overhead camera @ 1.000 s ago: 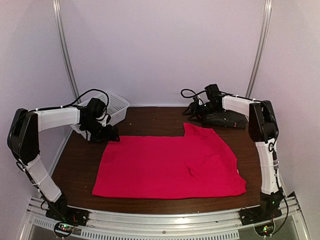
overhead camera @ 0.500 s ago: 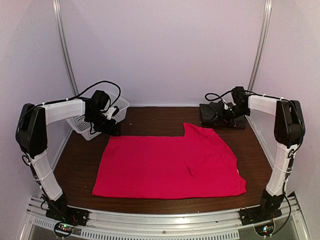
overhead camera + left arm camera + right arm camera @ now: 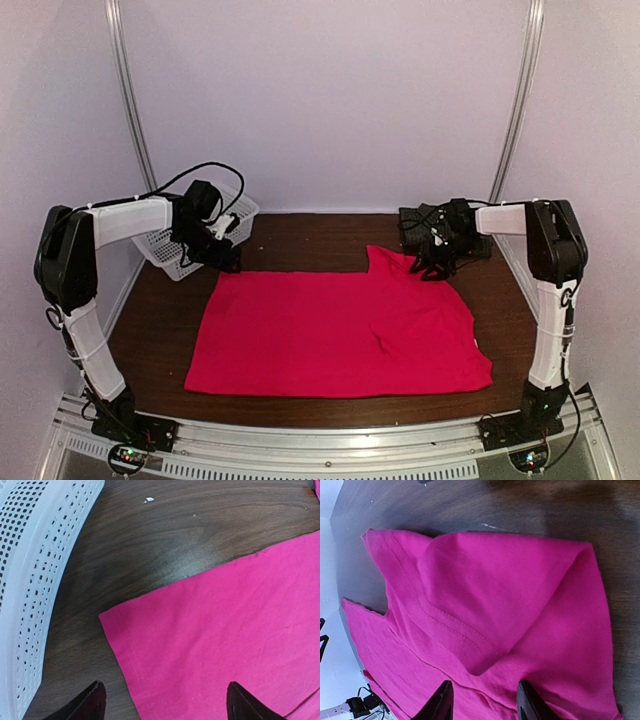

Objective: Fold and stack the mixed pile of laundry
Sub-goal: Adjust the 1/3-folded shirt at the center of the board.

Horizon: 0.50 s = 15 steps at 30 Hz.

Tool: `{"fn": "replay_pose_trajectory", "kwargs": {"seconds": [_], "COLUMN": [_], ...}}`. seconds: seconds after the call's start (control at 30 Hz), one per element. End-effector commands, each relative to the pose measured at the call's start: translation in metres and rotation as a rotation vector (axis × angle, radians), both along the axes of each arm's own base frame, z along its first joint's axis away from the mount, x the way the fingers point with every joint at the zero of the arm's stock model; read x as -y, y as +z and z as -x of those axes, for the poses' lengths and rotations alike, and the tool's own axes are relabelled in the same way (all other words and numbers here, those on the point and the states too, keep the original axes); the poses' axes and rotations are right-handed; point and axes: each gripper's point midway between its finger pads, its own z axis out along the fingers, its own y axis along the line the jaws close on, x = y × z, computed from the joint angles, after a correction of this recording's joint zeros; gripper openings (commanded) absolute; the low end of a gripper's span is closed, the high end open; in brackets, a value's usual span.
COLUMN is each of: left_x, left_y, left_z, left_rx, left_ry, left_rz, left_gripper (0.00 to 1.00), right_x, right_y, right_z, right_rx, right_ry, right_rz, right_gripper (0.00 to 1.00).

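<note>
A bright red-pink T-shirt lies spread flat across the middle of the dark wooden desk, smoothed out, it seems, to be ready for its next fold. Both arms reach to its far edge. The left claw hangs released, jaws wide, straddling the shirt's far-left corner just beside the white lattice basket, apparently lined up to pinch that corner. The right claw, half-spread and grasping nothing that can be made out, hovers over the far-right corner, where the cloth is doubled over on itself. Behind it, at the desk's far right, the dark pinstriped shirt sits in a compact bundle clear of the red one, probably set aside as the base of the stack.
</note>
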Motion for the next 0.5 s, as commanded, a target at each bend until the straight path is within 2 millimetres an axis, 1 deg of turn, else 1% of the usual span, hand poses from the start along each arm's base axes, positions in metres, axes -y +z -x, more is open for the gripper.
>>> {"fn": "replay_pose_trajectory", "kwargs": {"seconds": [0.0,0.2,0.27,0.33,0.37,0.4,0.47], "left_x": [-0.006,-0.007,-0.008,-0.009,-0.009,-0.010,-0.012], "left_y": [0.001,-0.003,-0.003,-0.003,-0.003,-0.003,-0.004], "left_z": [-0.005,-0.003,-0.004,-0.005,-0.005,-0.005,-0.005], "left_rx": [0.013,0.007,0.012,0.014,0.015,0.015,0.014], "left_ry": [0.020,0.026,0.028,0.028,0.027,0.027,0.029], "left_rz": [-0.015,-0.016,-0.022,-0.032,-0.034,-0.038,-0.045], "left_gripper": [0.85,0.85,0.85,0.85,0.85,0.85,0.85], "right_x": [-0.007,-0.007,-0.006,-0.008,-0.009,-0.011,-0.018], "right_y": [0.000,-0.002,-0.006,-0.009,-0.008,-0.004,0.013], "right_z": [-0.011,-0.025,-0.028,-0.031,-0.032,-0.035,-0.044], "right_rx": [0.033,0.040,0.029,0.025,0.024,0.029,0.068], "right_ry": [-0.008,-0.043,-0.052,-0.060,-0.063,-0.065,-0.067], "right_rz": [0.013,0.023,0.027,0.021,0.013,-0.002,-0.046], "right_gripper": [0.45,0.43,0.40,0.30,0.23,0.16,0.04]}}
